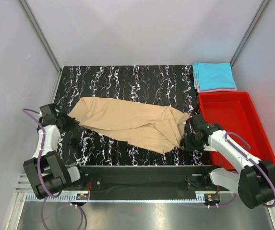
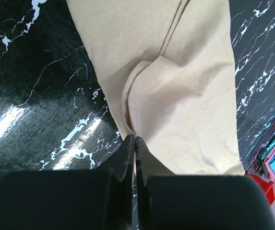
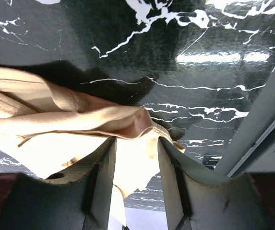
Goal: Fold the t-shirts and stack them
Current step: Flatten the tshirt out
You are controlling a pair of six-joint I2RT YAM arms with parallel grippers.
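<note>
Tan t-shirt [image 1: 132,122] spread rumpled w/ long axis L–R across near half of black marbled table [image 1: 127,79]. L end narrow & fairly flat; R end bunched in loose folds, one lobe sagging toward near edge. L gripper [image 2: 135,143] at the shirt's L tip, low over tabletop: fingers pressed together w/ a thin edge of tan cloth pinched betw. them (wrist view), and a stitched hem & raised crease running away from the pinch. R gripper [image 3: 136,143] at the bunched R end, also low over tabletop: fingers [image 3: 103,167] apart, w/ a fold of tan cloth lying in the gap, not squeezed; whether cloth touches the inner faces, cannot tell. Layered edges of the shirt visible just ahead of those fingertips. Cyan t-shirt [image 1: 214,75] folded square at far R corner of table, resting on pink t-shirt [image 1: 218,89]; of the pink, only a strip showing along near & L sides. Red bin [image 1: 233,124] directly on near side of that stack, at R of table, close beside R arm's wrist. Tan cloth wholly outside bin, its R end near the bin's L wall. Folded stack well apart from the tan shirt.
</note>
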